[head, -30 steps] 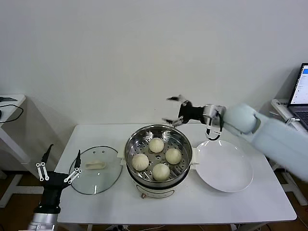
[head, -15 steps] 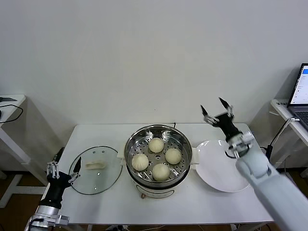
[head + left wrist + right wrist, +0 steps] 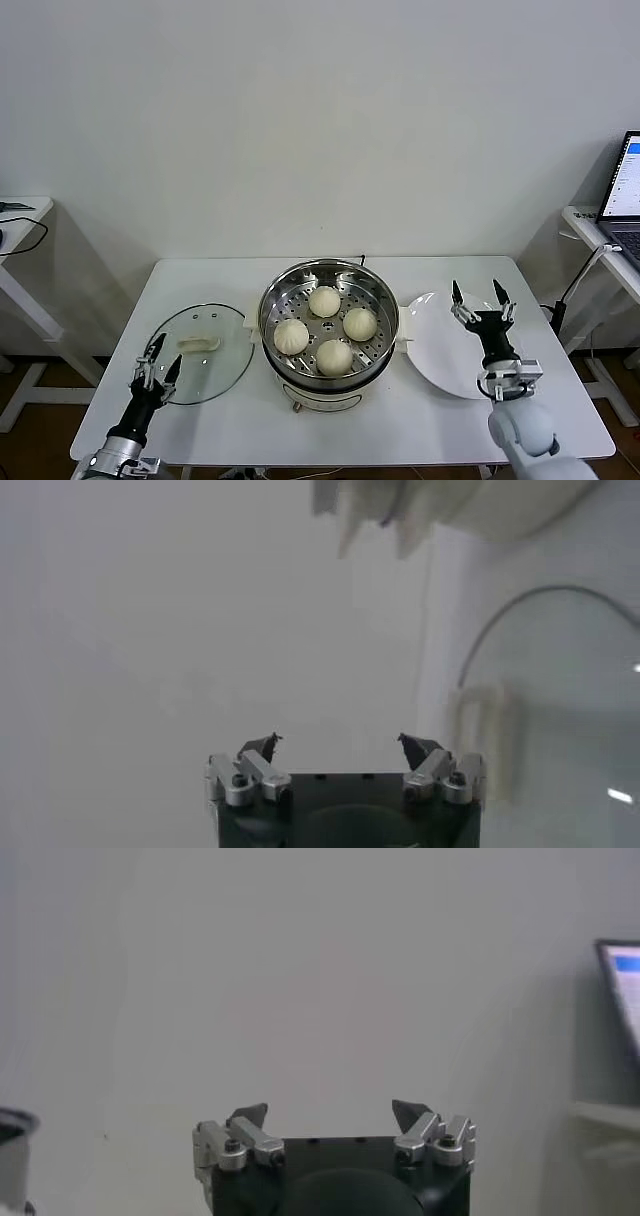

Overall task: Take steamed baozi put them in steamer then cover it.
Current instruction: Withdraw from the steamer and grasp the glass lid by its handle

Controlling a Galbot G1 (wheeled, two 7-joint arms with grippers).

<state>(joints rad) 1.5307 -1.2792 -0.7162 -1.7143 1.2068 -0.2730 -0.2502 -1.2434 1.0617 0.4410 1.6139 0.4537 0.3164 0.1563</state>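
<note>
we have all four steamed baozi (image 3: 323, 300) sitting on the perforated tray of the steamer (image 3: 330, 278), mid-table, so loading looks finished. the glass lid (image 3: 200, 352) lies flat toward the table's left edge, handle up, ready to grasp. our left gripper (image 3: 156, 364) hovers at its near rim, jaws wide and empty. our right gripper (image 3: 479, 302) waits over the white plate (image 3: 440, 360) by the right edge, also wide and empty.

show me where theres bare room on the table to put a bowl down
Bare tabletop along the near right edge, beyond the white plate, and the far strip behind the glass lid. The middle is crowded: steamer with four baozi, lid and plate close either side. Right hand hangs over the plate.
</note>
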